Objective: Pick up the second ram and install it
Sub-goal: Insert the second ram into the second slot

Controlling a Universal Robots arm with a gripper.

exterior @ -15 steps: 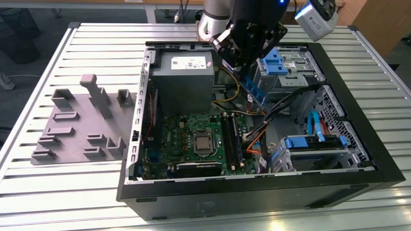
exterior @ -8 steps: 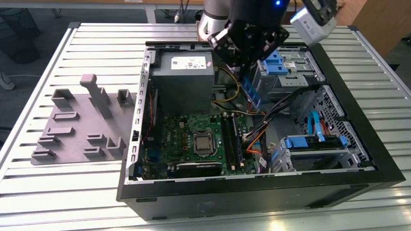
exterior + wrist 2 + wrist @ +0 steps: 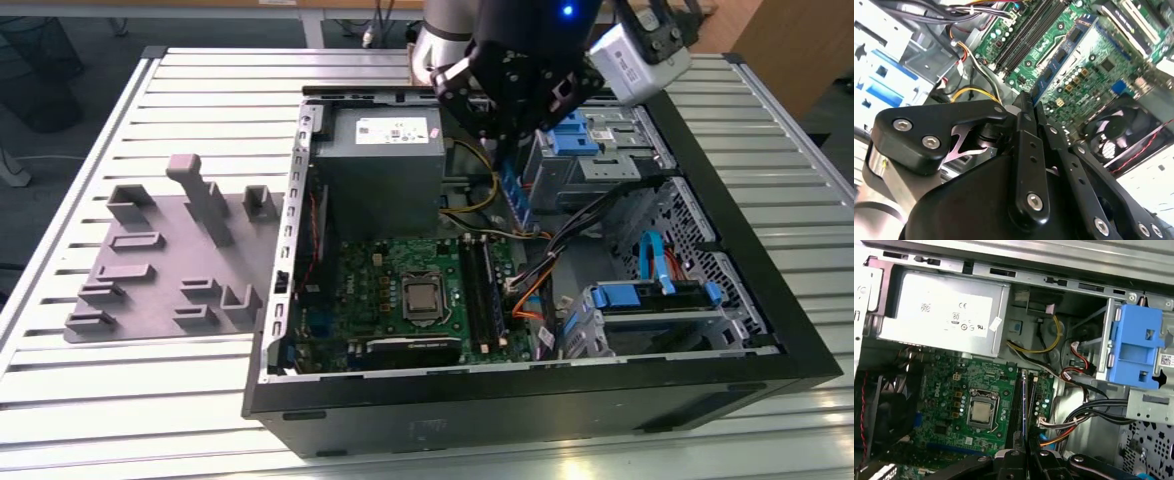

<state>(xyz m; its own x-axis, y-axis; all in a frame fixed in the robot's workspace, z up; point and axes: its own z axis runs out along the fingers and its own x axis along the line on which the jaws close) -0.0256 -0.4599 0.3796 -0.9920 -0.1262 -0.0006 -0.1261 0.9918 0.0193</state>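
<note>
One tool [image 3: 1026, 107] clamped edge-on around second ram [image 3: 1061, 57], above motherboard [image 3: 961, 390] slots; label unreadable.

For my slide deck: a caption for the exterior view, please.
Gripper holds the blue RAM stick upright over the open PC case, above the motherboard.

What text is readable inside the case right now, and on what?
Green motherboard: "DELL".
White label on the power supply: "CE" and "80"; other print too small.
White sticker beside the blue drive latch: too small.
The second ram, held in the gripper: no readable print.
</note>
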